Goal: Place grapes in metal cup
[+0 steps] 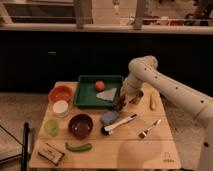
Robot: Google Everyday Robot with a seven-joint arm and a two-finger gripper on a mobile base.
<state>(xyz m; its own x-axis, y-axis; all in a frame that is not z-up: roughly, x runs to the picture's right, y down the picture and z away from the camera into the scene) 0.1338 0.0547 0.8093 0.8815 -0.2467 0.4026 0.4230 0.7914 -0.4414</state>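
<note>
My gripper (120, 102) hangs down from the white arm at the right front corner of the green tray (85, 98). A dark lumpy shape at its tip looks like the grapes (118, 106). I cannot tell how high they are or whether they are held. A small dull grey object just to the right of the gripper looks like the metal cup (137, 97). It stands a short way from the grapes, partly behind the arm.
The tray holds an orange fruit (100, 85) and a pale cloth (106, 94). Near the gripper are a blue sponge (109, 117), a brush (121, 124), a fork (149, 129) and a banana (153, 101). A dark red bowl (80, 125), white container (60, 108), orange bowl (60, 93) and green pepper (78, 147) sit left.
</note>
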